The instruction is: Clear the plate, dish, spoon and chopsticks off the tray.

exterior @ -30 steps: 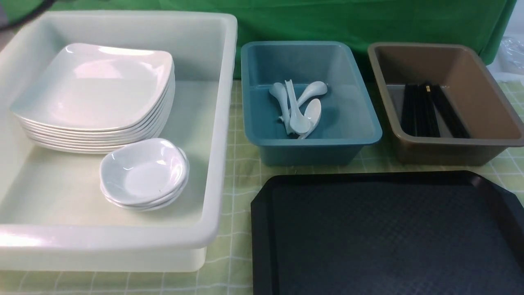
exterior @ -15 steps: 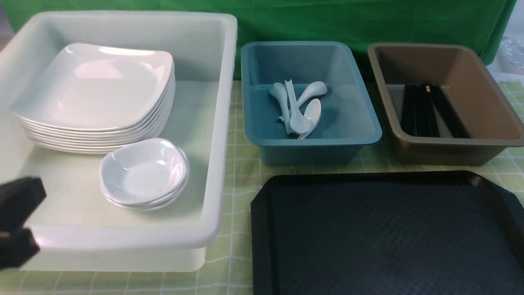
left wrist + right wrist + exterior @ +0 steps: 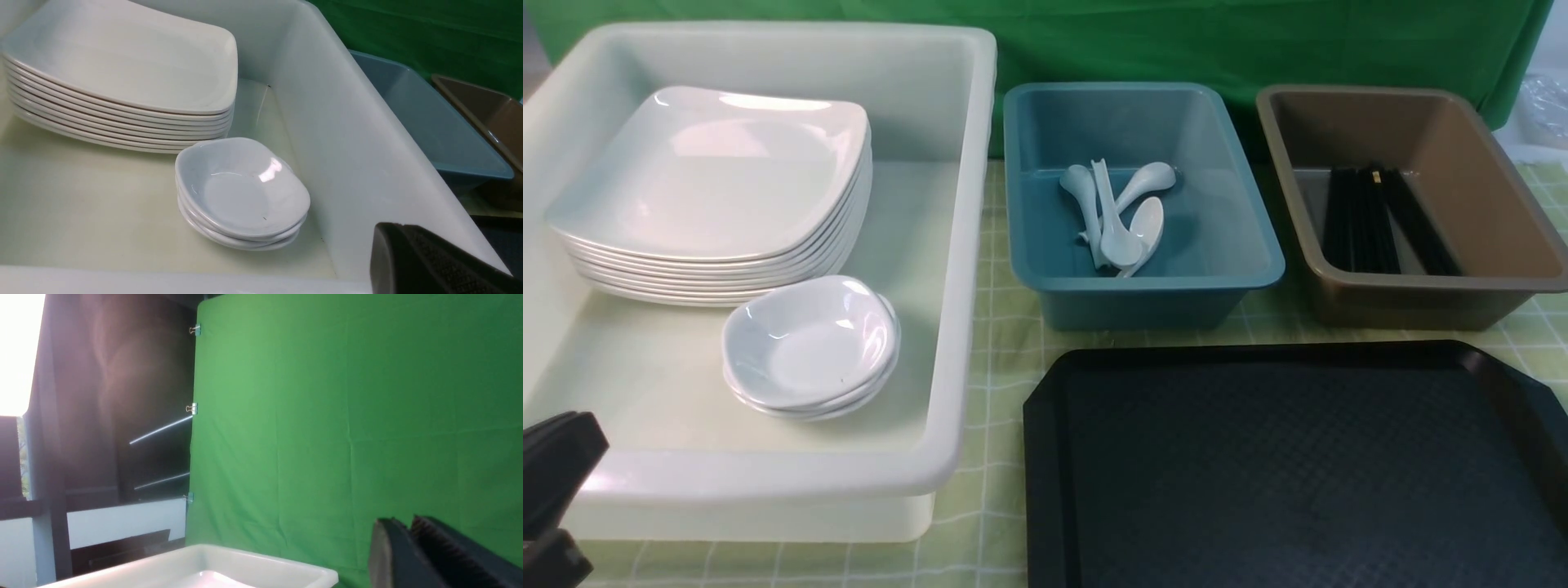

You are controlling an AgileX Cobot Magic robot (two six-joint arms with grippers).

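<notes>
The black tray (image 3: pixel 1290 474) lies at the front right with nothing on it. A stack of white plates (image 3: pixel 711 171) and a small stack of dishes (image 3: pixel 809 343) sit in the white tub (image 3: pixel 964 245). Several white spoons (image 3: pixel 1123 216) lie in the teal tub (image 3: pixel 1143 286), and black chopsticks (image 3: pixel 1372 220) in the brown tub (image 3: pixel 1421 282). My left gripper (image 3: pixel 568 457) hangs at the white tub's near left corner, shut and empty (image 3: pixel 402 228). The right gripper (image 3: pixel 402 522) shows only in its wrist view, raised before the green backdrop, jaws slightly apart, holding nothing.
A green-checked cloth (image 3: pixel 996 343) covers the table under the tubs and tray. A green backdrop (image 3: pixel 1176 41) hangs behind them. The teal and brown tubs stand side by side just behind the tray's far rim.
My left gripper has come into the front view at the lower left and then sunk lower, toward the near edge. The dishes, tubs and tray have not moved.
</notes>
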